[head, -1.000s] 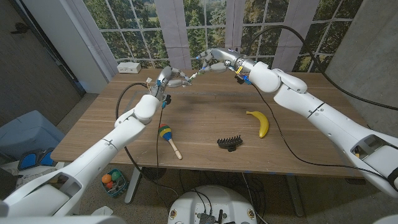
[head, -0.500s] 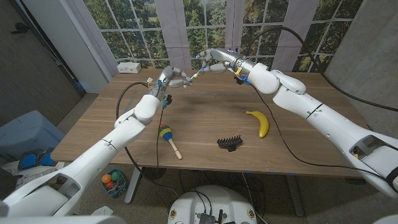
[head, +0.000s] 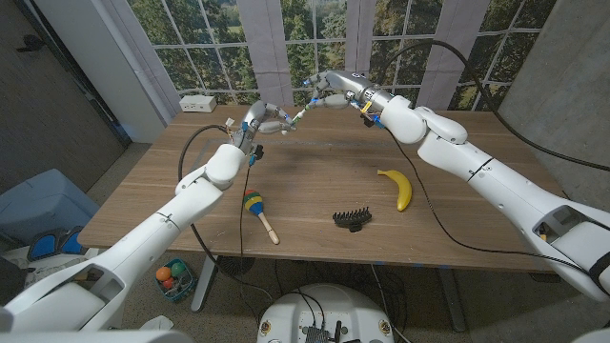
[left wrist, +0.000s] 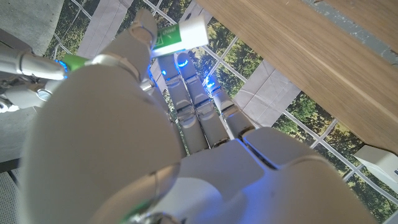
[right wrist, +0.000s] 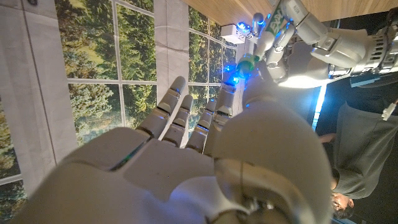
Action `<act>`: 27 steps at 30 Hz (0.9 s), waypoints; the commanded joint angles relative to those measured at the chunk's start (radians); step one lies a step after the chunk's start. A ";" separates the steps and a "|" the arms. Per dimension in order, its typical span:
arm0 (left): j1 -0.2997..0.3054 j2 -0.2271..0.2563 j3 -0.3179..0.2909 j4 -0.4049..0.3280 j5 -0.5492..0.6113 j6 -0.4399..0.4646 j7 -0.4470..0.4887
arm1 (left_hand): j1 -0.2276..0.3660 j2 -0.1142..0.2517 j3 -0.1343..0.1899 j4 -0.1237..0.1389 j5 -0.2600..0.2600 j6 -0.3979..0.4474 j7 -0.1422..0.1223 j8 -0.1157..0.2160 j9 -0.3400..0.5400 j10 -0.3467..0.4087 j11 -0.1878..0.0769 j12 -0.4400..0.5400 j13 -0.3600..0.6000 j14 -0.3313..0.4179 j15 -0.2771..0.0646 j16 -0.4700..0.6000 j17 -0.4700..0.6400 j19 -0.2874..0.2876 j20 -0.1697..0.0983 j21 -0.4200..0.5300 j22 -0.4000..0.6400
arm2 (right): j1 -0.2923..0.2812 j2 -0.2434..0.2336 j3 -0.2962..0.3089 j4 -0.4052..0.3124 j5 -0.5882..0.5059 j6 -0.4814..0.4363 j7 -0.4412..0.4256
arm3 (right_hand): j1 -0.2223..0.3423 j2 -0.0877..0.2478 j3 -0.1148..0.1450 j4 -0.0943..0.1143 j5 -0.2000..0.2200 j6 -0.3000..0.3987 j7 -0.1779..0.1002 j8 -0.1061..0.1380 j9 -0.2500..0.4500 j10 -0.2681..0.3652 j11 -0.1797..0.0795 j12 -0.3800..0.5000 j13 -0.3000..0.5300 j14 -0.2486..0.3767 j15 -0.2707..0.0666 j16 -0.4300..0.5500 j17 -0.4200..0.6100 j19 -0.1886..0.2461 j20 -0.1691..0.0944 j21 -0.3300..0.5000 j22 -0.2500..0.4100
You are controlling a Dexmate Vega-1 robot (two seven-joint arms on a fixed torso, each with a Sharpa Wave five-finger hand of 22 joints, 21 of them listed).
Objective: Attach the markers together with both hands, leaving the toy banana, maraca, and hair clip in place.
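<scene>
A marker held above the far middle of the wooden table [head: 315, 181] forms a short slanted line between the two robot hands: in the head view the white-and-green marker [head: 296, 116] runs with its long axis rising from the left hand [head: 268, 122] toward the right hand [head: 330, 93], its upper end pointing at the right hand's fingertips. The left hand pinches this marker, and the left wrist view shows its white barrel with a green band [left wrist: 180, 35] pressed between the thumb and a finger at the fingertips. The right hand's fingertips are at the green end of this same marker in the right wrist view; whether a second marker is joined there cannot be told. Only one marker is plainly visible, between the two hands. On the near half of the table lie three other things, one of each, well apart from the hands: a yellow toy banana [head: 399, 187] on the right, a black toothed hair clip [head: 351, 218] near the middle, and a multicoloured maraca with a wooden handle [head: 257, 211] on the left, its handle pointing toward the near edge.
</scene>
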 commanded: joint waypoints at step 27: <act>-0.031 -0.016 0.016 0.030 0.011 -0.005 -0.007 | 0.001 0.021 0.092 0.113 0.025 -0.012 -0.004 0.002 0.028 0.125 -0.155 0.012 0.026 -0.013 -0.104 0.001 0.025 0.005 -0.019 0.002 0.006 | -0.006 -0.045 0.005 -0.060 0.022 0.004 0.078 | 0.000 -0.018 -0.019 0.005 0.010 0.061 -0.015 0.010 0.005 0.045 0.019 0.013 -0.003 -0.005 -0.172 -0.005 0.001 -0.002 -0.017 0.008 0.001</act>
